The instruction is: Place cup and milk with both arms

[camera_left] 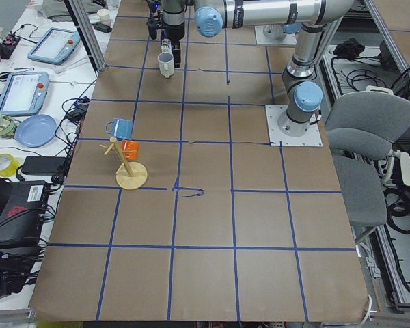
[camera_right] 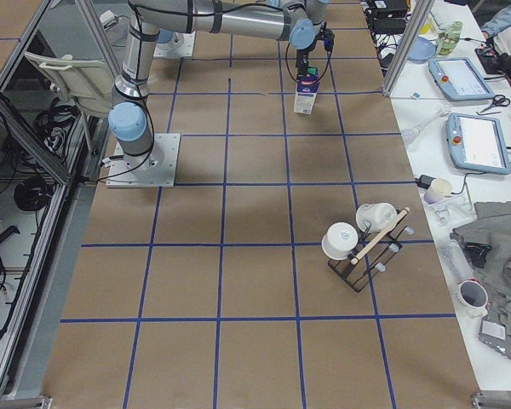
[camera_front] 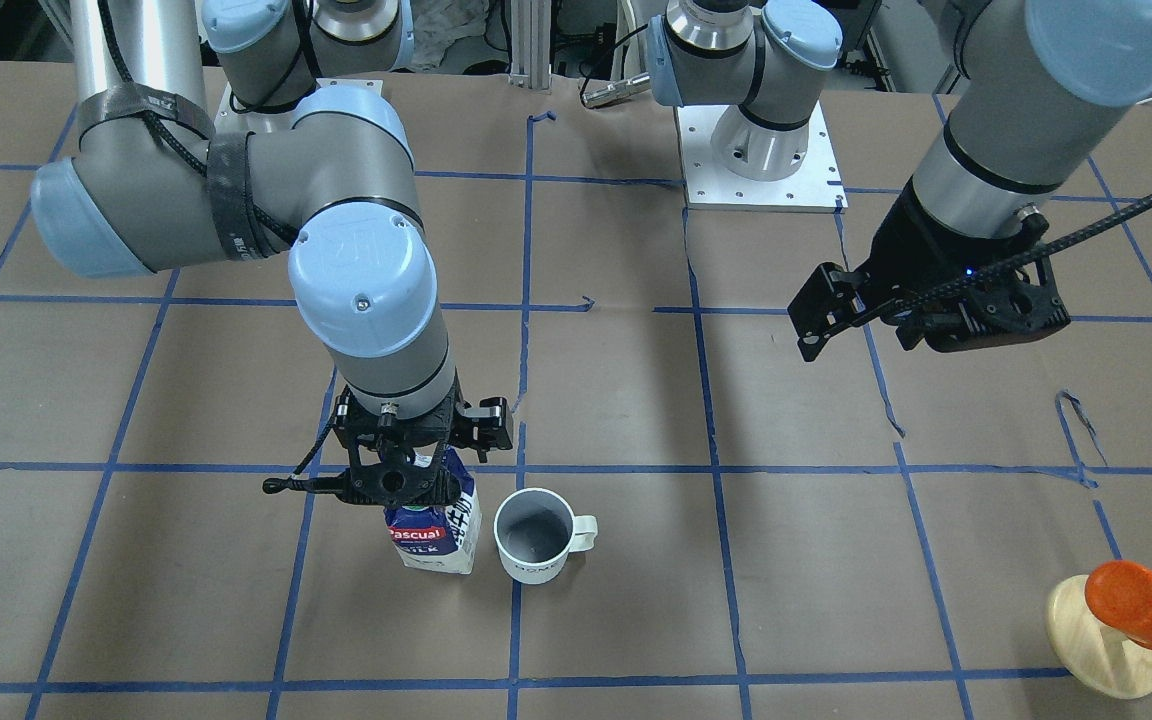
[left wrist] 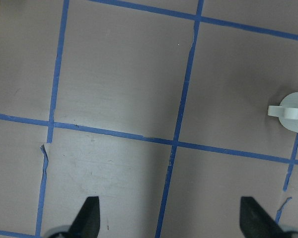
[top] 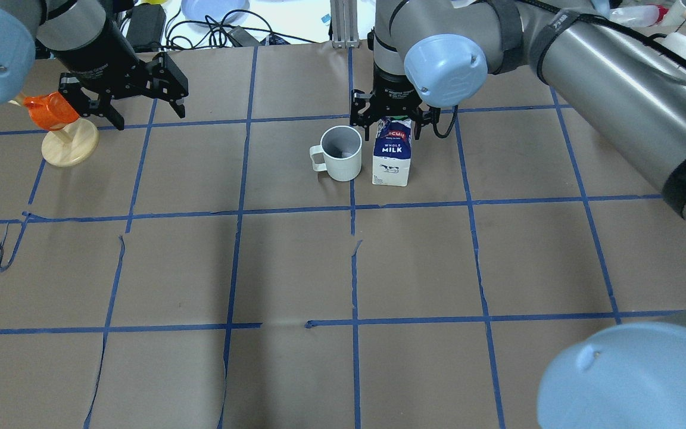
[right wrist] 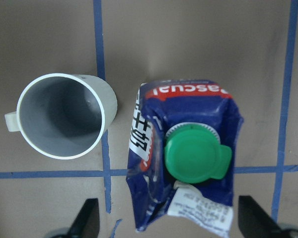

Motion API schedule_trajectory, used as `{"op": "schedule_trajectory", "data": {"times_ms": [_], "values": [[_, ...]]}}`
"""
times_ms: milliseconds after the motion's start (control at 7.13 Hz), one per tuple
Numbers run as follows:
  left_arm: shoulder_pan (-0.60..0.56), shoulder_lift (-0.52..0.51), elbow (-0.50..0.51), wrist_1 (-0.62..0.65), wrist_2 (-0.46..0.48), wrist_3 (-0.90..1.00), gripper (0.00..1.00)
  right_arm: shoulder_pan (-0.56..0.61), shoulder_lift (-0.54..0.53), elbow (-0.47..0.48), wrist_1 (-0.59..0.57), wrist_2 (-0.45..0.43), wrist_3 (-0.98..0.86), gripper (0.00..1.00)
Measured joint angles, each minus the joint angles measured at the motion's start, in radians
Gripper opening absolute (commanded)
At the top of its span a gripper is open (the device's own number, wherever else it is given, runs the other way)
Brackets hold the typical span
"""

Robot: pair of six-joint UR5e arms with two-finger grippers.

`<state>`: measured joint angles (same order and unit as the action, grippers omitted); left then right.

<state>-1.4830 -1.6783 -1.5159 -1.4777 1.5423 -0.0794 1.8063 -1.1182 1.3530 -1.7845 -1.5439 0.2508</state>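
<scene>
Jaws wide, left and right

We see the small dark blue and white gabled milk carton (top: 392, 159) standing upright just beside the white mug with the grey inside (top: 342, 154) on the brown paper-covered table (top: 295, 268). Our right gripper (top: 395, 122) hangs over its green screw cap (right wrist: 193, 153), spread wide and touching nothing, while our left gripper (top: 149, 116) hovers well apart, likewise agape and empty. We judge the carton light, with soft card walls, best gripped gently across its flat sides below the gable.
</scene>
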Motion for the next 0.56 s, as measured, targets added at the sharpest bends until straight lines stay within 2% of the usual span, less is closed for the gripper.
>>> {"op": "schedule_trajectory", "data": {"times_ms": [280, 561], "values": [[-0.001, 0.02, -0.014, -0.001, -0.001, 0.001, 1.0, -0.041, -0.078, -0.007, 0.004, -0.003, -0.036, 1.0], [-0.003, 0.034, -0.017, -0.005, -0.002, 0.003, 1.0, -0.135, -0.176, 0.001, 0.062, 0.003, -0.058, 1.0]]}}
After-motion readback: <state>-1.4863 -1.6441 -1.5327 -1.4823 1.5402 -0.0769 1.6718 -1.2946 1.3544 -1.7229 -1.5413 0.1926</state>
